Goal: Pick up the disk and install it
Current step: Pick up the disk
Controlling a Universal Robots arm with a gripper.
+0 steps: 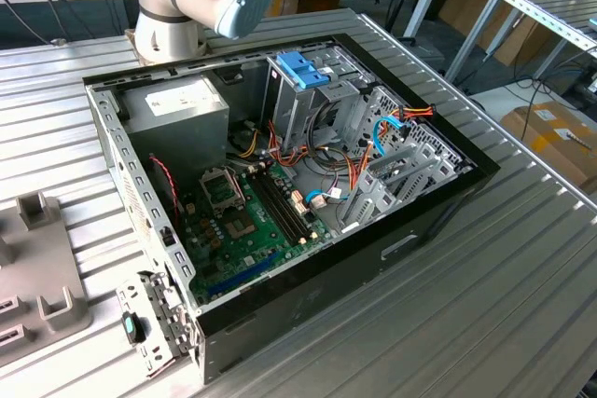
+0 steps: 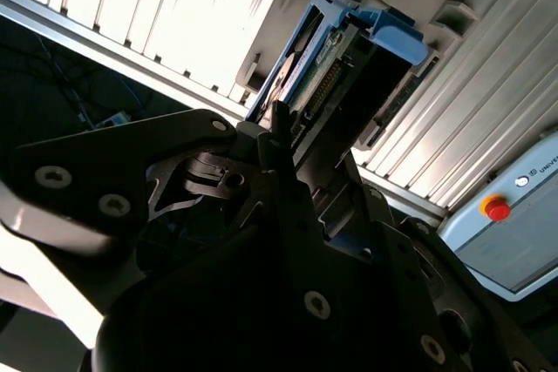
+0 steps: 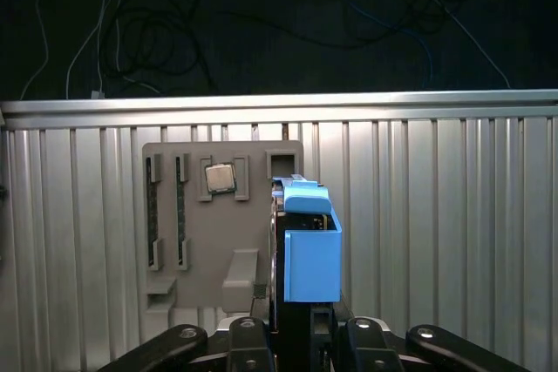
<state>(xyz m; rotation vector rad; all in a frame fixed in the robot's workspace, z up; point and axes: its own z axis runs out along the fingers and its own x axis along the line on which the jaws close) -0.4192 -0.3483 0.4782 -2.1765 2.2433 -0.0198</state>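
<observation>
The step in hand is judged to be the pick-up. In the first wrist view the black pincer (image 3: 296, 337) sits at the near end of the disk (image 3: 311, 259), a flat silver-metal drive in a blue plastic carrier. The drive hangs from the pincer, in the air above a flat grey plastic fixture tray (image 3: 200, 250). That tray lies on the ribbed aluminium bench (image 3: 436, 241). The pincer is clenched on the disk, and the disk has left its slot.

The pick-up calls for a square, firm hold on the disk's narrow end and a straight pull along the slot, so that the blue rails do not catch. Nothing is installed yet. The open black computer case (image 1: 308, 305) lies on the bench in the exterior view, and how far it is from the pincer cannot be told.

As for writing, the disk's label is turned edge-on and cannot be read. The white sticker (image 1: 182, 97) on the grey power-supply box (image 1: 177, 132) carries print too small to make out.
</observation>
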